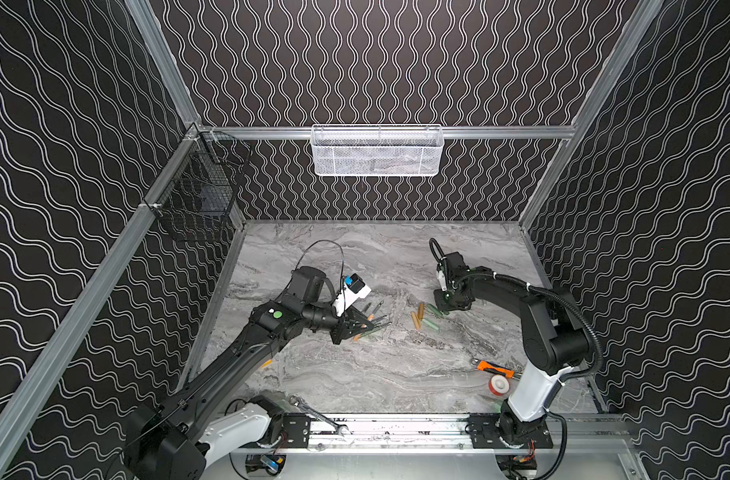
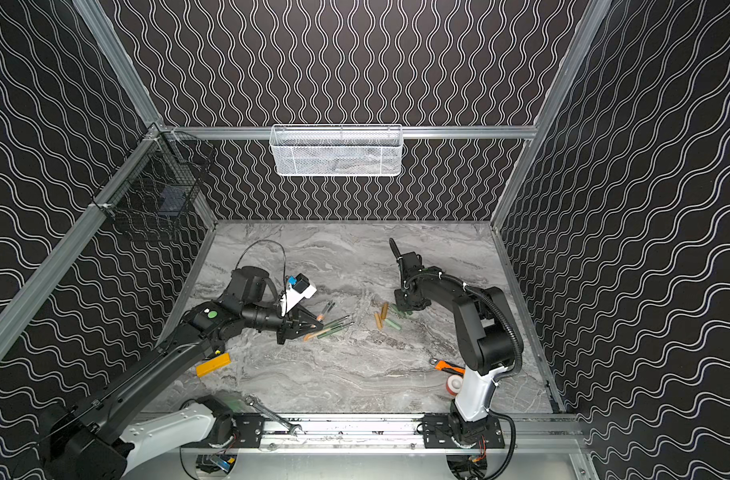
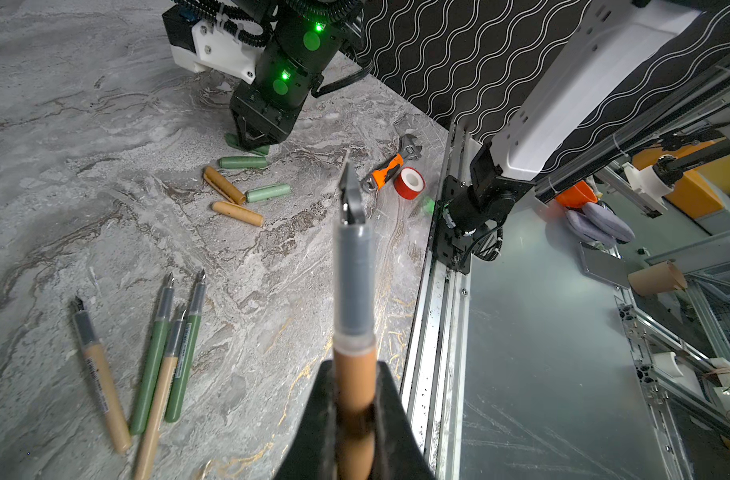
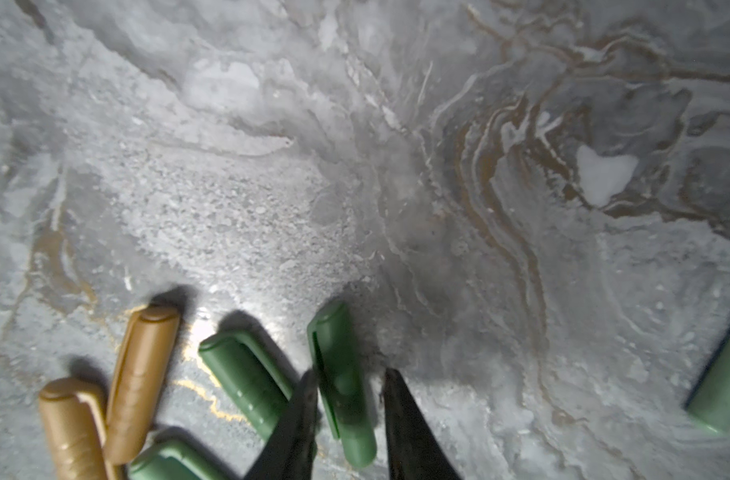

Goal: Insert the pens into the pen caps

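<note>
On the table [image 1: 375, 374], the loose pens [image 3: 184, 353] lie left of centre, just right of the left gripper [image 3: 355, 372], which holds one pen [image 3: 352, 291]. The pen caps [image 3: 226, 185] lie right of centre. The right gripper [image 4: 350, 374] straddles one cap [image 4: 334, 332] at the cluster's far right. The handled tool [image 1: 494, 368] and tape roll [image 1: 499, 385] sit together near right. A wrench [image 1: 317, 415] lies across the near edge.

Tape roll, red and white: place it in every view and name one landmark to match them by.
In a top view: tape roll at the table's front right.
In a top view: same place, partly behind the right arm.
Left wrist view: upper middle.
Right wrist view: not in it.
Shared landmark: the orange-handled tool right beside it.
</note>
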